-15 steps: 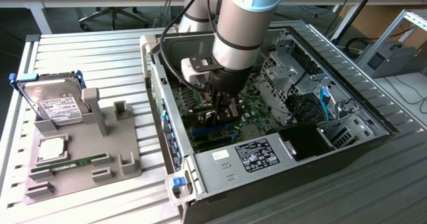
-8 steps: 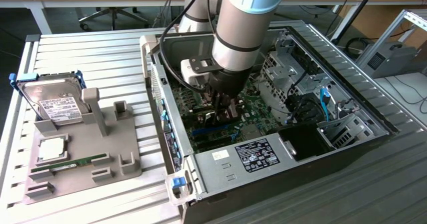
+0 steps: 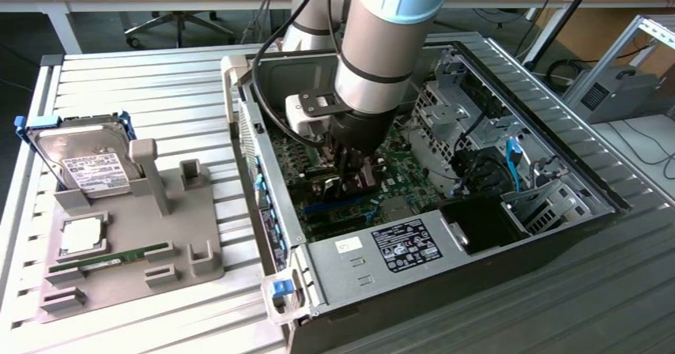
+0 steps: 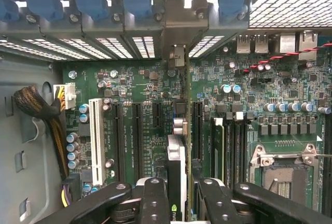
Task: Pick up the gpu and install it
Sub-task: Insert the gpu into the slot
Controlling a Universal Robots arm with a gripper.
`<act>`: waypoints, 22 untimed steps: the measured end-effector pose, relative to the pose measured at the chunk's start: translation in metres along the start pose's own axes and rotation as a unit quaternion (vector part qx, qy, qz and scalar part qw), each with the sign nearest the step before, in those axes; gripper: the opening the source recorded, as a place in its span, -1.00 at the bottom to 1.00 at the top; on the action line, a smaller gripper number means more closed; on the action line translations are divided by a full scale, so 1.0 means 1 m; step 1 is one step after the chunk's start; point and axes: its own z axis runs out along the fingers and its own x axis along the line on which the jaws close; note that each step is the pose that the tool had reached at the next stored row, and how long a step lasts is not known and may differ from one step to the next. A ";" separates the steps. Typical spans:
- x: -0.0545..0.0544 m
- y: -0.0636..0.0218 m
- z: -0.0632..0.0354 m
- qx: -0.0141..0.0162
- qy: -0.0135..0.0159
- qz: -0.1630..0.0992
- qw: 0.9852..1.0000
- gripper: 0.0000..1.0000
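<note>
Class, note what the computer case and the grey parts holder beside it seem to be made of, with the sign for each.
Computer case: probably sheet metal, dull silver-grey, thin folded edges, punched vents. Grey parts holder: likely plastic, matte, thick blocky uprights.

An open computer case (image 3: 245, 125) lies on a slatted metal table (image 3: 126, 77), its green motherboard (image 4: 145, 86) exposed. On the board a white expansion slot (image 4: 96, 141) sits beside darker ones, with a black-and-yellow cable bundle (image 4: 39, 110) nearby. At the exterior view's left, a gray holder (image 3: 174, 243) carries a silver hard drive (image 3: 90, 164), a narrow green RAM stick (image 3: 111, 257) and what looks like a processor chip (image 3: 79, 235).
</note>
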 end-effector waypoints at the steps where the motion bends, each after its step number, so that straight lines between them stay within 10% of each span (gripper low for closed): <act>1: 0.000 0.0000 0.0000 0.000 0.000 0.000 1.000 -0.45; 22: 0.000 0.0000 -0.0057 0.000 0.000 0.000 1.000 -0.45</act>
